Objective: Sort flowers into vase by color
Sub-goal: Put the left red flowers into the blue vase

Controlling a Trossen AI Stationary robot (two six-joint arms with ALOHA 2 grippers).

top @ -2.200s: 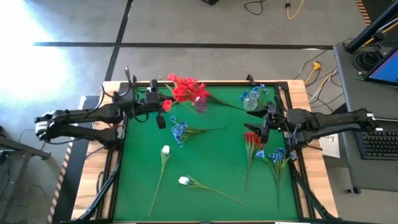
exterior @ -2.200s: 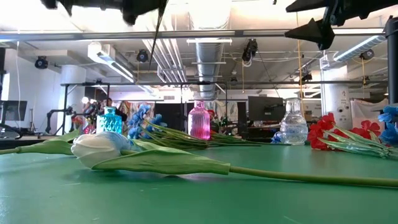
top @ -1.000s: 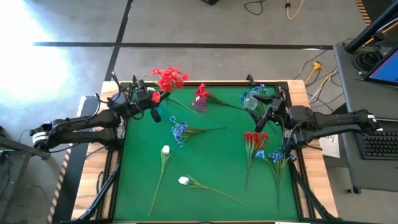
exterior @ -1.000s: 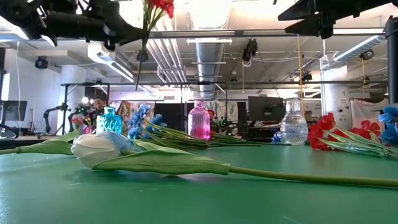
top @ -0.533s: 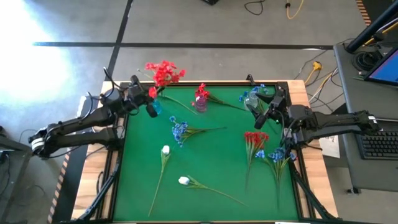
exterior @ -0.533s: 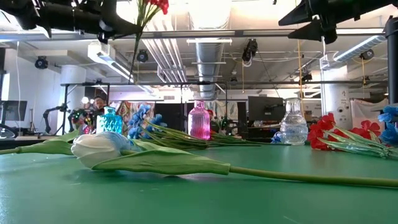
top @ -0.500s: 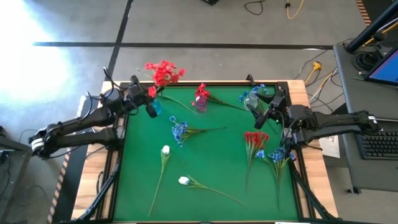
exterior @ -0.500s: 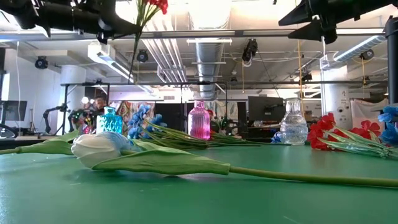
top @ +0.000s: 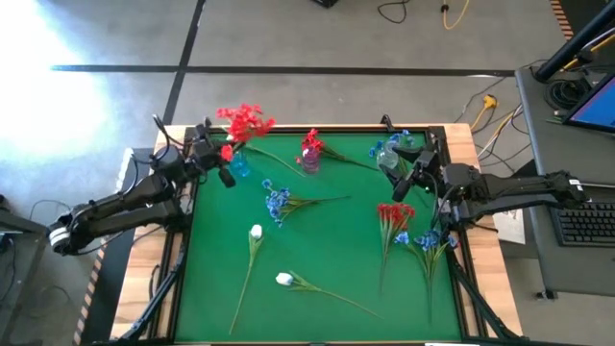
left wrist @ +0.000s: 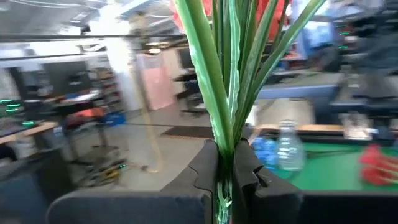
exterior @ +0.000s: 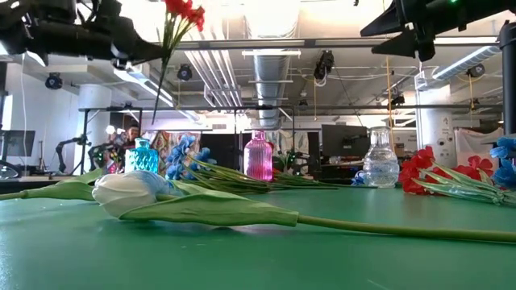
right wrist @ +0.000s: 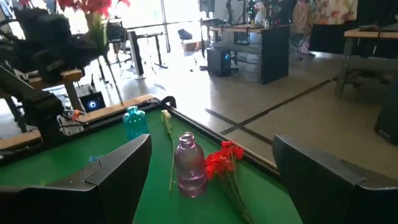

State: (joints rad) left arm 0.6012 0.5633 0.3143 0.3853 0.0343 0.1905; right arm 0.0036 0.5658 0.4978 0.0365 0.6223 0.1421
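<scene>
From above, I have the left hand (top: 219,157) at the tabletop's (top: 327,259) far left corner, clamped on a red flower bunch (top: 243,121) above the blue vase (top: 239,166). The pink vase (top: 309,159) stands empty beside red blooms; the right hand (top: 411,179), fingers spread wide and holding nothing, waits near the clear vase (top: 387,157) by the far right edge. Blue, white and more red flowers lie scattered on the green mat. At table level, a white tulip (exterior: 129,192) lies closest, with the three vases standing behind it. My left wrist camera shows the fingers (left wrist: 208,168) pinching green stems (left wrist: 227,74). My right wrist camera looks over the pink vase between open fingers.
</scene>
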